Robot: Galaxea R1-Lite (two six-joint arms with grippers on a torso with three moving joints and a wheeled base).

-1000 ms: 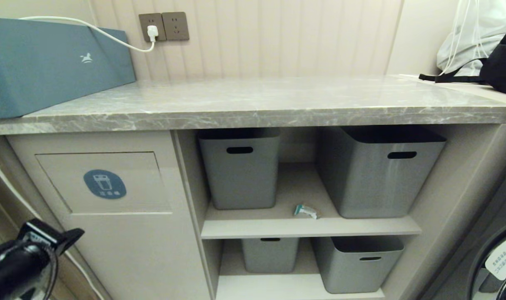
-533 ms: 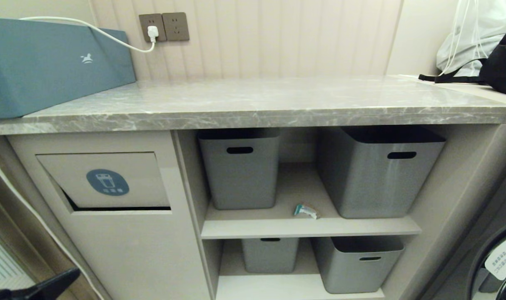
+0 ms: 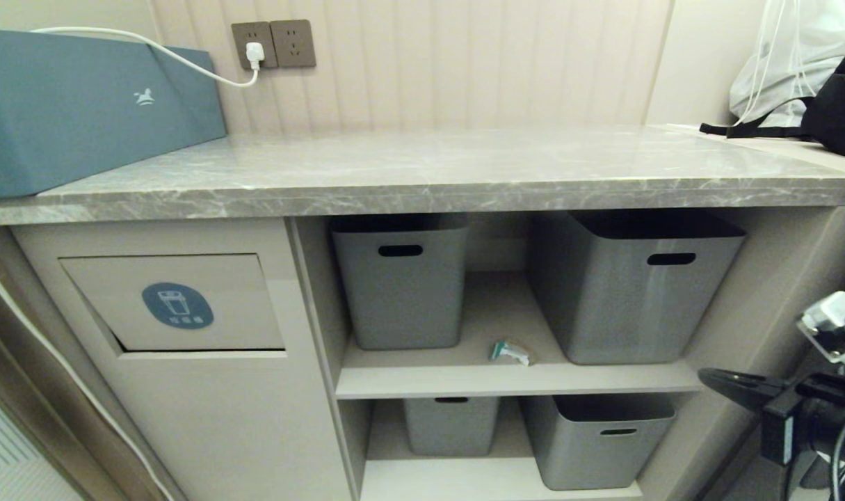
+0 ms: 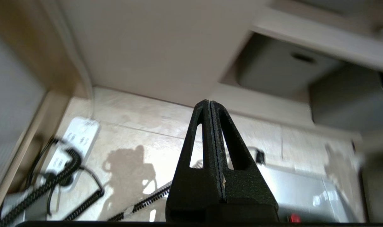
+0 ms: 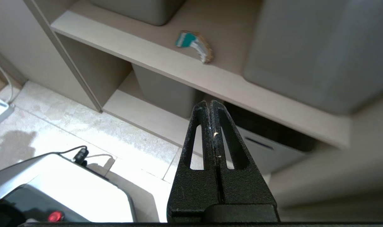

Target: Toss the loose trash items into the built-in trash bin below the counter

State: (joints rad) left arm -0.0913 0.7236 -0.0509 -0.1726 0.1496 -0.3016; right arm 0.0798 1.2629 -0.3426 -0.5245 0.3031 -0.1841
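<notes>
Reaching in from the lower right of the head view, the right gripper (image 3: 725, 381) hangs in front of the shelving with its fingers pressed flat together and nothing between them; its own wrist view shows the same shut pair (image 5: 210, 108) pointing toward the edge of the upper shelf (image 3: 519, 379). The crumpled teal-and-white wrapper (image 3: 510, 351) lies on that shelf, in the middle of the frame, in the gap between two grey tubs (image 3: 403, 278), well apart from the fingertips. In the right wrist view the wrapper (image 5: 194, 45) sits near the top centre, close to the shelf's front lip.

The built-in trash bin (image 3: 175, 306) takes the lower left of the head view, under the counter (image 3: 422, 174). Its flap with the round blue sticker is almost flush, a thin dark slit showing along its lower edge.

The left gripper (image 4: 210, 108) is outside the head view. Its wrist camera shows both fingers closed tight on nothing, held low over the pale tiled floor (image 4: 141, 119) beside the beige cabinet front, with a white power strip (image 4: 74, 142) and coiled black cables at the lower left of that frame.

A teal-blue box (image 3: 81, 104) stands on the counter at upper left, and a white drawstring bag (image 3: 784, 69) at upper right.
</notes>
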